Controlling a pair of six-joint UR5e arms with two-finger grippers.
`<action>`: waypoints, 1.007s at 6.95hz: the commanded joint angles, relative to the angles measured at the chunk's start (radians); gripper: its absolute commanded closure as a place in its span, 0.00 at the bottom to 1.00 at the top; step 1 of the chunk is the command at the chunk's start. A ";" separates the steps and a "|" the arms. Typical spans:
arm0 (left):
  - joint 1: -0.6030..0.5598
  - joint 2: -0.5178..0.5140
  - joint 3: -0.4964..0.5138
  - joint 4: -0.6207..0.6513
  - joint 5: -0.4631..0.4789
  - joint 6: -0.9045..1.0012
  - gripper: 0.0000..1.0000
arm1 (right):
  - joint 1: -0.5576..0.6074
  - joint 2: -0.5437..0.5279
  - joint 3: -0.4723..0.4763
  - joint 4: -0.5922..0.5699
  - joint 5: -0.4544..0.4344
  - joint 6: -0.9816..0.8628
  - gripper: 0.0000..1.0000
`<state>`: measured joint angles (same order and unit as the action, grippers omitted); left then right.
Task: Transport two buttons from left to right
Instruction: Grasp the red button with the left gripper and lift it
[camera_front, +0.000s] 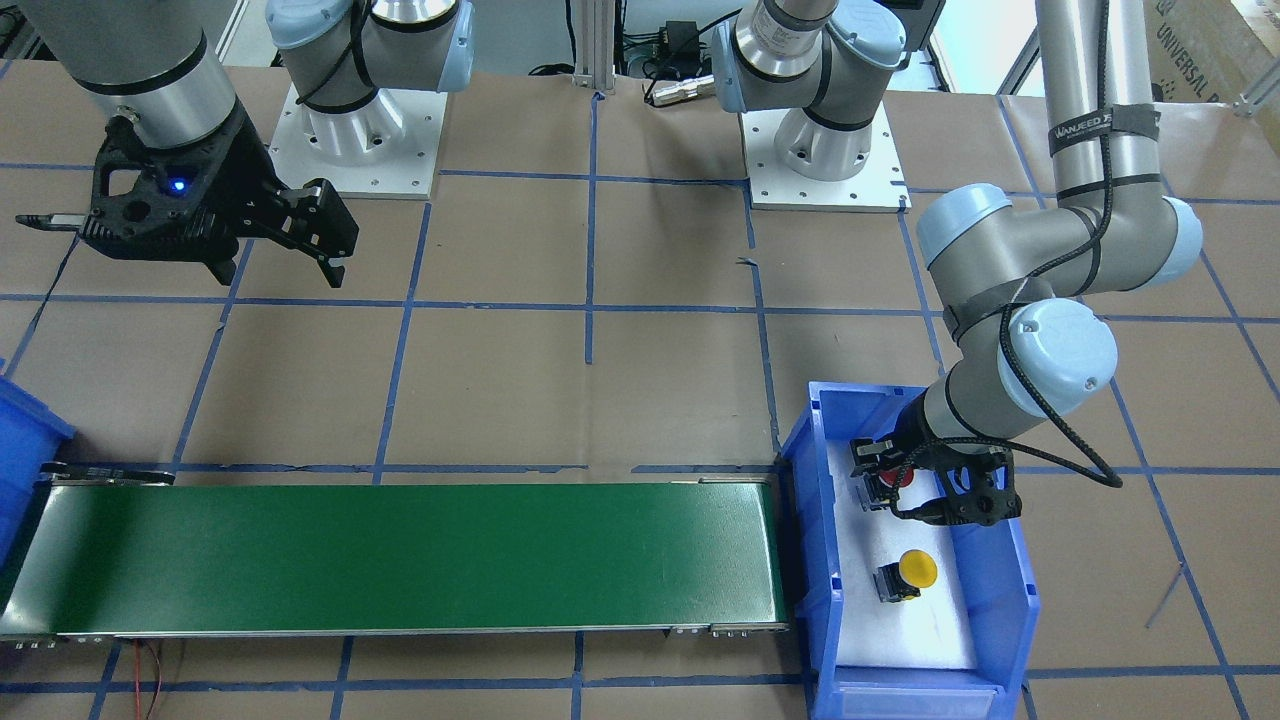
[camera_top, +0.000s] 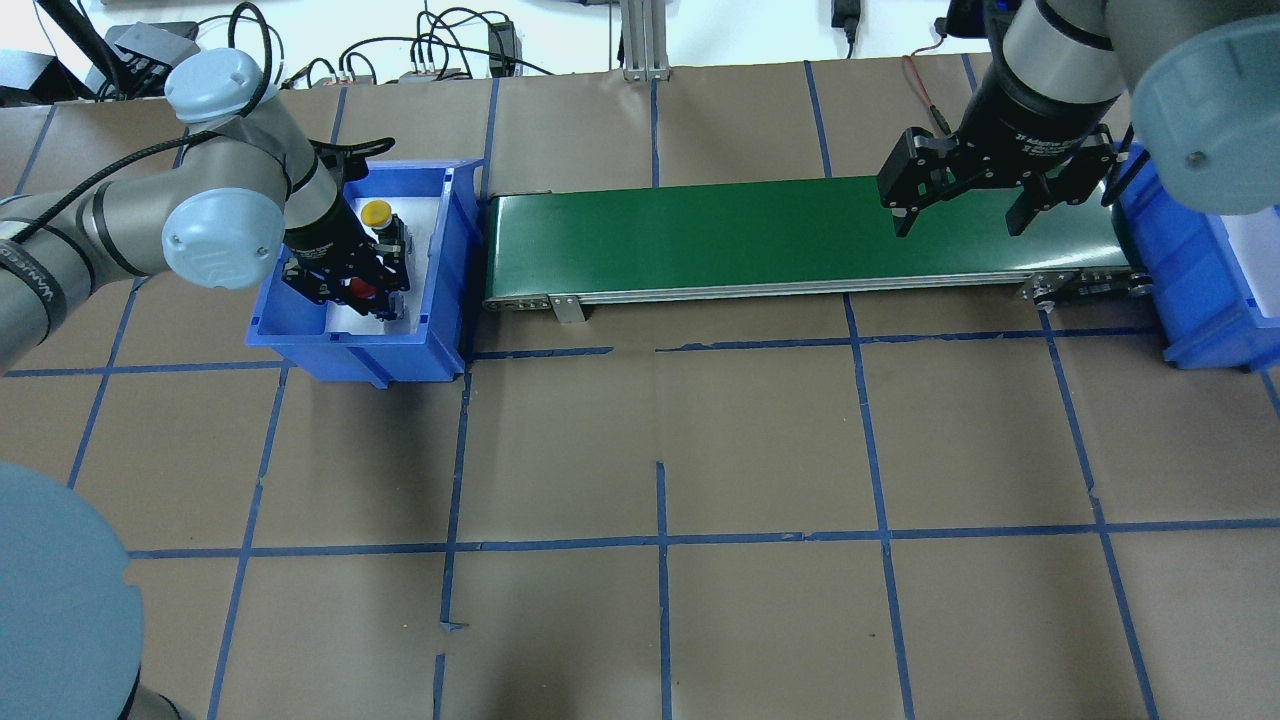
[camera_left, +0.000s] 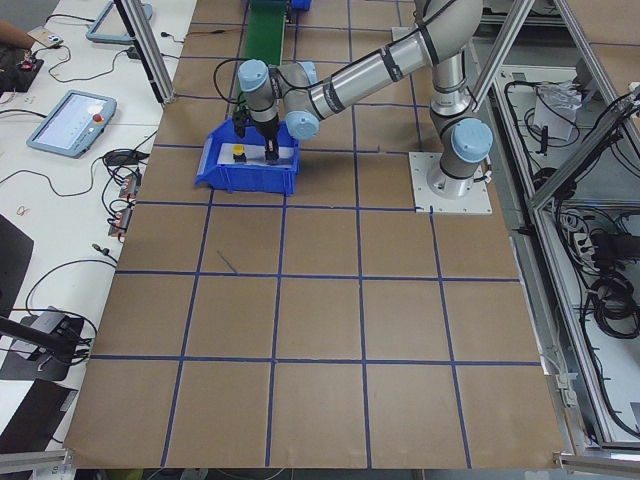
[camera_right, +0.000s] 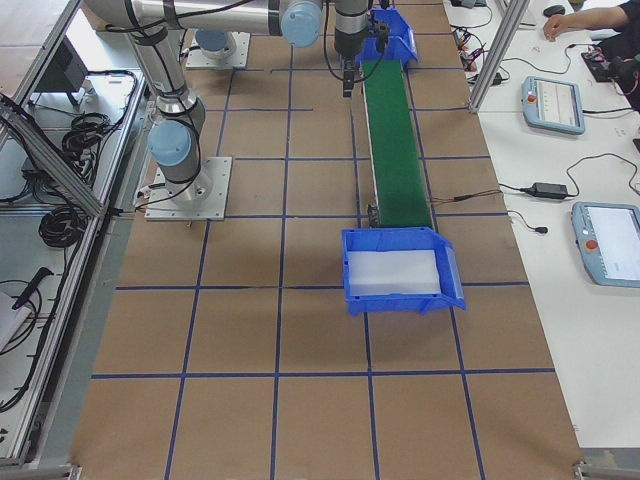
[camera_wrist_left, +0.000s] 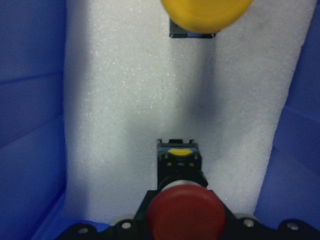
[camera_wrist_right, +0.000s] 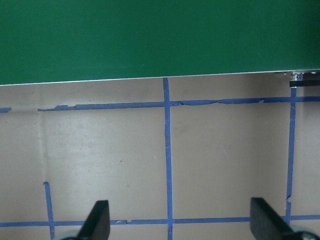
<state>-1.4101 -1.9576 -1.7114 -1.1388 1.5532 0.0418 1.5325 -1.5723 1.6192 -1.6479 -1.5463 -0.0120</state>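
The red button (camera_front: 903, 478) lies in the blue left bin (camera_front: 828, 560) on white foam. My left gripper (camera_front: 885, 485) is down in that bin and closing on it. In the left wrist view the red cap (camera_wrist_left: 185, 212) fills the bottom centre, with its black body beyond it. The yellow button (camera_front: 915, 570) lies loose in the same bin, apart from the gripper; it also shows in the overhead view (camera_top: 376, 212) and the left wrist view (camera_wrist_left: 205, 12). My right gripper (camera_top: 960, 215) is open and empty above the near edge of the conveyor's right part.
A green conveyor belt (camera_top: 800, 235) runs between the left bin (camera_top: 350, 350) and a second blue bin (camera_top: 1200, 300) at its right end; that bin's foam floor (camera_right: 392, 272) is bare. Brown table with blue tape lines (camera_wrist_right: 167, 150) lies around them.
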 joint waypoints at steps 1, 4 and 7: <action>-0.004 0.050 0.016 -0.022 0.013 0.007 0.75 | -0.002 0.000 -0.001 -0.001 0.000 0.001 0.00; -0.045 0.075 0.214 -0.209 0.015 0.000 0.75 | 0.004 0.000 0.001 -0.001 -0.003 0.003 0.00; -0.264 0.022 0.298 -0.191 0.084 -0.202 0.73 | 0.008 -0.002 -0.007 0.000 -0.031 0.010 0.00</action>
<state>-1.5818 -1.9004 -1.4534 -1.3430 1.5855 -0.0856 1.5387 -1.5733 1.6153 -1.6477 -1.5624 -0.0034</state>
